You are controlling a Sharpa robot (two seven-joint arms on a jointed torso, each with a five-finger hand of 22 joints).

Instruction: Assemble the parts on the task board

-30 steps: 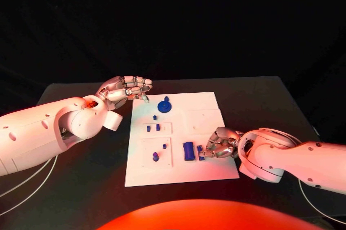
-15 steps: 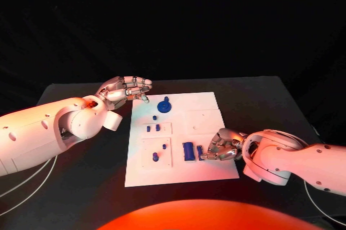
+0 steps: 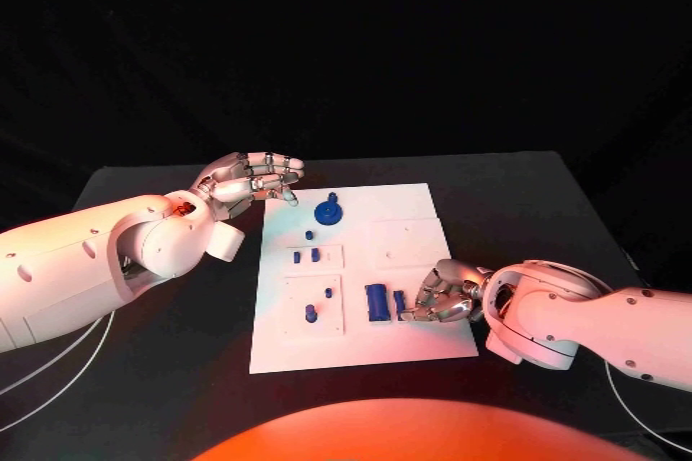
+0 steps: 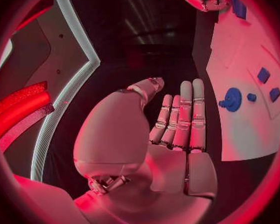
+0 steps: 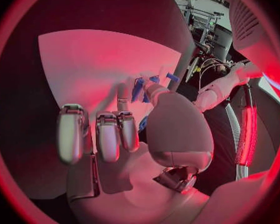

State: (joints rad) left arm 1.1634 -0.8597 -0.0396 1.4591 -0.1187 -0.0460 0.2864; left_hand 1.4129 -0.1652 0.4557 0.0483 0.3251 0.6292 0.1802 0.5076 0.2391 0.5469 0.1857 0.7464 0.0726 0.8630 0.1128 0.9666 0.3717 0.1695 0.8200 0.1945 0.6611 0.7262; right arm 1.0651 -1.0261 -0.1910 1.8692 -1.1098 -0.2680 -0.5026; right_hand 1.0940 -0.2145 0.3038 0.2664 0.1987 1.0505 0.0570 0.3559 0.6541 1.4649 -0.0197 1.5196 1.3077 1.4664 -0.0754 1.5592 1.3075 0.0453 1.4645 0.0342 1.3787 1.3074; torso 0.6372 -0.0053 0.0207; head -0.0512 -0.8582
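The flat white rectangular task board lies in the middle of the black tabletop, its long side running away from the robot. Small blue plastic parts sit on it. A round blue disc with a small knob beside it stands near the far edge. Two short blue pegs stand in a raised square panel at mid-board. Two more small blue pieces sit in the nearer square panel on the left half. A long upright blue block stands near the board's centre toward its near end, with a smaller blue piece just beside it on the right.

The right hand rests low over the board's right edge, its fingers curled toward that smaller blue piece, with the fingertips at or touching it; whether it actually pinches the piece cannot be told. In the right wrist view the hand shows fingers bent down onto the board, with blue parts just past the fingertips.

The left hand hovers off the board's far left corner, above the tabletop, holding nothing, with its fingers curled loosely inward. In the left wrist view its fingers lie side by side, extended, the thumb apart from them, and the board lies beside it with the blue disc on it.
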